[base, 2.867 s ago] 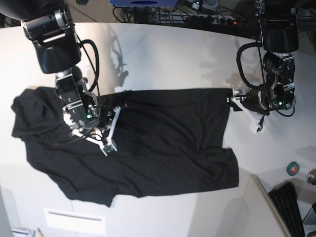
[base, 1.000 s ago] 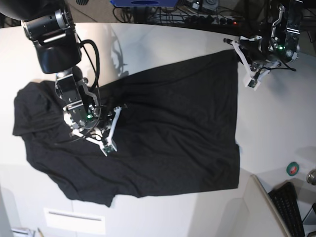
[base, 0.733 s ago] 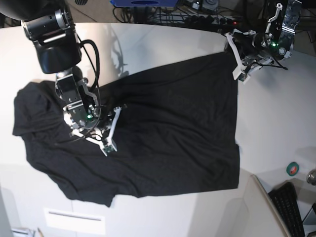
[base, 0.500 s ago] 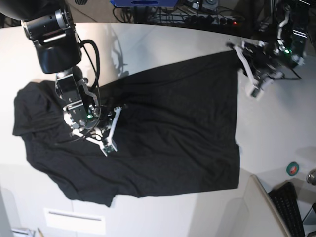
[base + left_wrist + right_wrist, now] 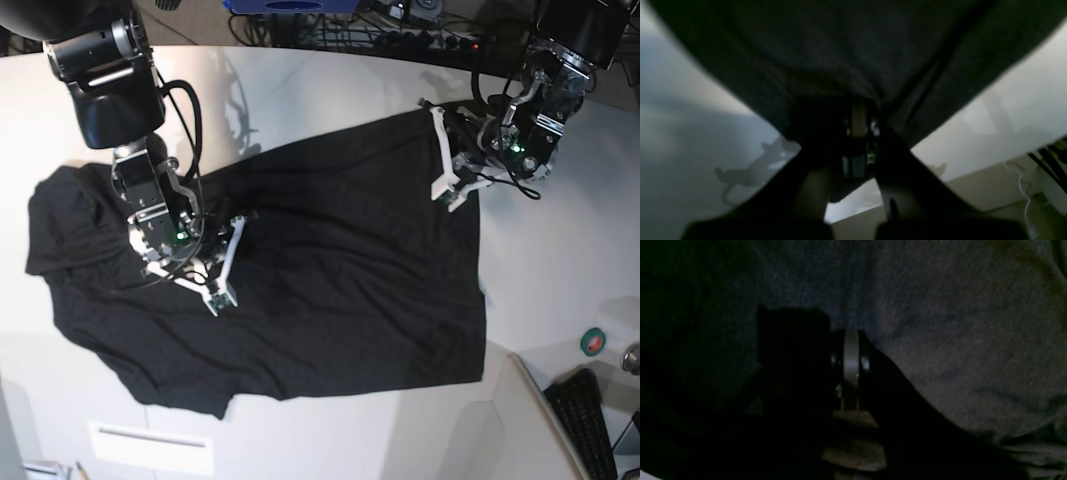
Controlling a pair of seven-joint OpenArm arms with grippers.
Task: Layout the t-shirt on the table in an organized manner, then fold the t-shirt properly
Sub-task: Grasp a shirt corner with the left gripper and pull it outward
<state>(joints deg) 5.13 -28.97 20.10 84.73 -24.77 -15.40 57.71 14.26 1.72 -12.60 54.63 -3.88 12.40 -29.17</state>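
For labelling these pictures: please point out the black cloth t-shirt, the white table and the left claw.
Black cloth t-shirt point(image 5: 340, 280), base view, flat middle of the cloth.
White smooth table point(image 5: 340, 90), base view, bare far part.
Left claw point(image 5: 440, 165), base view, between the white fingertips.

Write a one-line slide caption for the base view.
Black t-shirt spread on white table; left pincer at its far corner, right pincer pressing mid-cloth.
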